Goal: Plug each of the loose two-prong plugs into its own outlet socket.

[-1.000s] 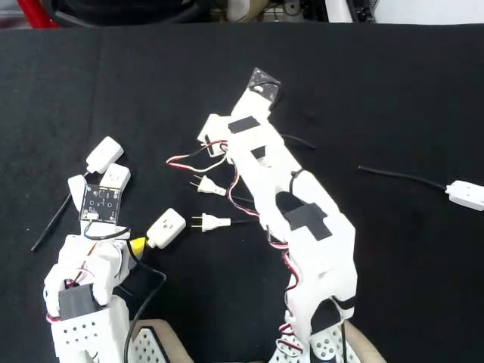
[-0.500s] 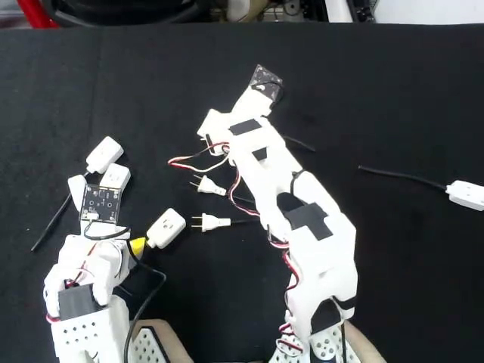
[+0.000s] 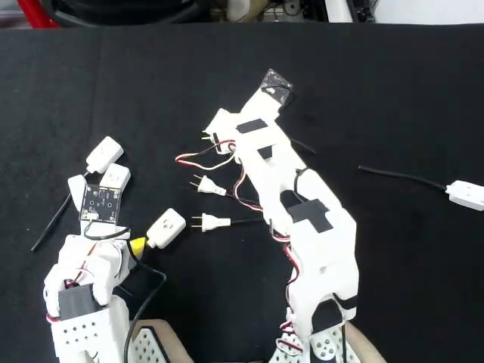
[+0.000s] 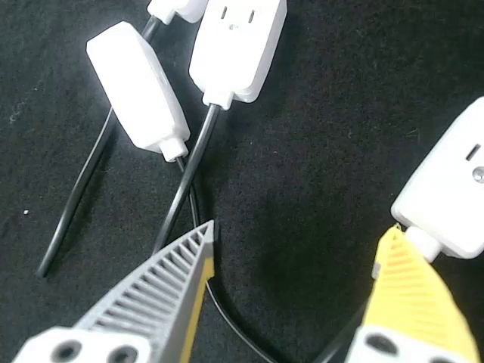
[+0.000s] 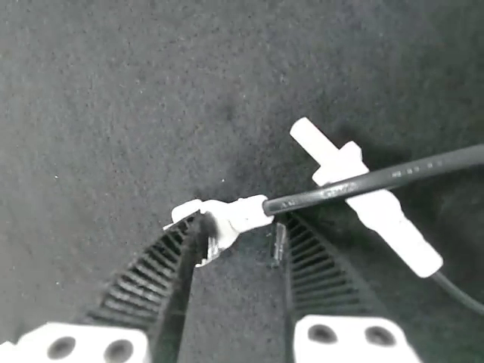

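Two loose white two-prong plugs (image 3: 209, 186) (image 3: 212, 222) lie mid-table beside my right arm (image 3: 302, 212). White sockets (image 3: 166, 228) (image 3: 115, 175) (image 3: 104, 153) sit near my left arm (image 3: 83, 295). In the right wrist view my right gripper (image 5: 238, 227) is partly open around a small white plug (image 5: 227, 214) whose black cable (image 5: 378, 178) runs off sideways. My left gripper (image 4: 296, 233) is open over the cloth. Its yellow fingertip (image 4: 393, 249) touches one socket (image 4: 446, 193), and three more sockets (image 4: 238, 45) (image 4: 136, 91) lie beyond.
A fifth white socket (image 3: 465, 194) with a black cable lies at the far right. Another white connector (image 5: 363, 200) rests on the cloth just past the right gripper. Black cables (image 4: 181, 197) cross the cloth between the left gripper's fingers. The table is covered in black cloth.
My right arm's wrist has shifted to the right and slightly away over the last second. The left arm, the sockets and the two loose plugs have stayed put.
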Controlling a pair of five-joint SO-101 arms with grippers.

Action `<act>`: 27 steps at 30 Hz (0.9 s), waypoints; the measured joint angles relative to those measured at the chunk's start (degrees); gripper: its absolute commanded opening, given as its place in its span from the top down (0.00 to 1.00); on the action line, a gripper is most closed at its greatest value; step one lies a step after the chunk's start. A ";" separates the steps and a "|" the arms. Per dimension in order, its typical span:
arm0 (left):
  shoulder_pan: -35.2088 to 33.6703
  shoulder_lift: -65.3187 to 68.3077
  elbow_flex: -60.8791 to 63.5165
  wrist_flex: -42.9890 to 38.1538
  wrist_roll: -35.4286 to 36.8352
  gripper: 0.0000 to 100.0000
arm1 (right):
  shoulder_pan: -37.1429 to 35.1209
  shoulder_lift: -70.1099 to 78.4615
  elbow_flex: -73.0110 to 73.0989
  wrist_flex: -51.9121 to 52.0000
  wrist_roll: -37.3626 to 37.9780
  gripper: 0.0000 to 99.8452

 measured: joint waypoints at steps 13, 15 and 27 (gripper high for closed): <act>0.00 0.00 0.00 0.00 0.00 0.68 | 2.37 -0.09 -0.26 2.37 -0.53 0.99; 0.00 0.00 0.00 0.00 0.00 0.68 | 2.55 -0.70 0.09 4.31 -0.35 0.99; 0.00 0.00 0.00 0.00 0.00 0.68 | 4.92 -16.18 10.11 7.91 4.92 0.99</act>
